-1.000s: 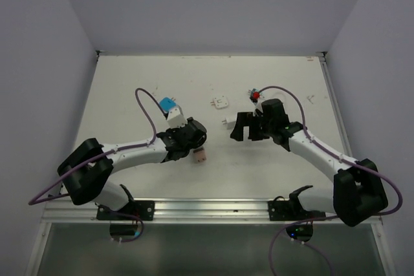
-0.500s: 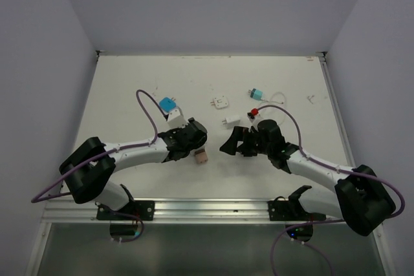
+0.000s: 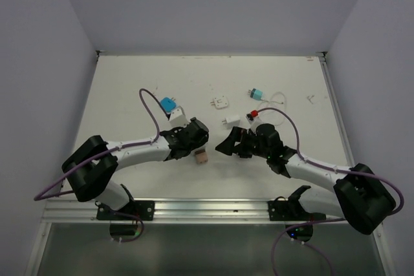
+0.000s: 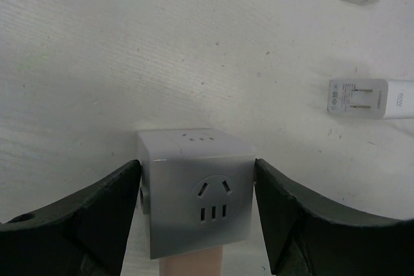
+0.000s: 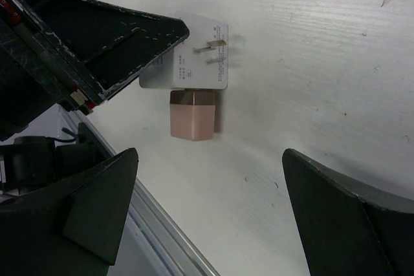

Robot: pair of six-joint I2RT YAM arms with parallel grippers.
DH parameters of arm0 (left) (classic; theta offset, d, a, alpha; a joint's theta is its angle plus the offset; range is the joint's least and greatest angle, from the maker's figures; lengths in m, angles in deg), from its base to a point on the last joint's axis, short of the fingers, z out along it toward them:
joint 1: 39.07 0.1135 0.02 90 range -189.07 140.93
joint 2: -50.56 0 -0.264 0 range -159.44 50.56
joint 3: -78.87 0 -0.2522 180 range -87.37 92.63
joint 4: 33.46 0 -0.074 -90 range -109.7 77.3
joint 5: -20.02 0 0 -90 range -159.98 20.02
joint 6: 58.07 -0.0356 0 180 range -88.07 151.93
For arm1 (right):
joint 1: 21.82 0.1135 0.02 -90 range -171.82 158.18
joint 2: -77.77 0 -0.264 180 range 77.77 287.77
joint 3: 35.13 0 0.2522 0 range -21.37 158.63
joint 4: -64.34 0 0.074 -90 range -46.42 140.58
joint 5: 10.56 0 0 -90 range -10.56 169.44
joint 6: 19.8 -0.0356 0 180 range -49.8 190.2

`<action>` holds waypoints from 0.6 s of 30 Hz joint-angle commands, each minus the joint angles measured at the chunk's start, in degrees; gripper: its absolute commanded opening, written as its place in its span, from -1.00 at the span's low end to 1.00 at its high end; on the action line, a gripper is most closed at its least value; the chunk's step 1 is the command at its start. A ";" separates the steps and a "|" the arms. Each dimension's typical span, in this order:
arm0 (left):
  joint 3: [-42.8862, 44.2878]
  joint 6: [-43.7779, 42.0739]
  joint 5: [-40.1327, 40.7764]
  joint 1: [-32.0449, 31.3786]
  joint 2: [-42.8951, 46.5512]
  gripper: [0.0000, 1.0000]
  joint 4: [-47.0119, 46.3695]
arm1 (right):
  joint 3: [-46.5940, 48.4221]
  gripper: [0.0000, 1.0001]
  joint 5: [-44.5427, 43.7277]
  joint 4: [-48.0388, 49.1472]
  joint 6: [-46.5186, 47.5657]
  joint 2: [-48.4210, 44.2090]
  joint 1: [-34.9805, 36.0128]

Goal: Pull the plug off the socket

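Note:
The socket [image 4: 194,189], a white cube with dark slots, sits between the fingers of my left gripper [image 4: 197,224], which is closing on its two sides. A pink plug [image 4: 194,266] sticks out of the cube's near face. In the right wrist view the socket [image 5: 187,56] shows its short prongs, with the pink plug [image 5: 192,116] below it. My right gripper [image 5: 210,159] is open and empty, a little short of the plug. In the top view the left gripper [image 3: 196,141] covers the cube, the plug [image 3: 201,156] shows beside it, and the right gripper [image 3: 226,145] is just to its right.
A white charger block [image 3: 231,121] and a flat white plug block [image 3: 220,103] lie behind the grippers. A blue and white block [image 3: 169,105] and a teal plug with a thin cable [image 3: 256,94] lie farther back. The table's front rail [image 3: 207,208] is close.
My right gripper has moved left and toward the near edge, from beside the white charger block to just right of the pink plug. The left gripper has opened a little around the socket.

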 commanded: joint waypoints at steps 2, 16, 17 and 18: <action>3.44 -0.72 -0.21 -0.06 -1.98 0.36 1.19 | -0.51 0.94 -2.14 5.05 -1.65 1.31 1.01; -1.21 5.25 1.19 -0.06 7.85 -1.00 -3.72 | -2.44 0.93 -5.04 17.61 -9.20 7.46 6.20; -2.26 6.04 1.28 -0.15 8.38 -1.00 -4.34 | -2.36 0.93 -4.96 19.10 -9.21 8.16 6.38; -2.62 6.31 1.19 -0.06 9.43 -1.00 -5.30 | -2.01 0.93 -4.96 19.46 -9.12 8.60 6.81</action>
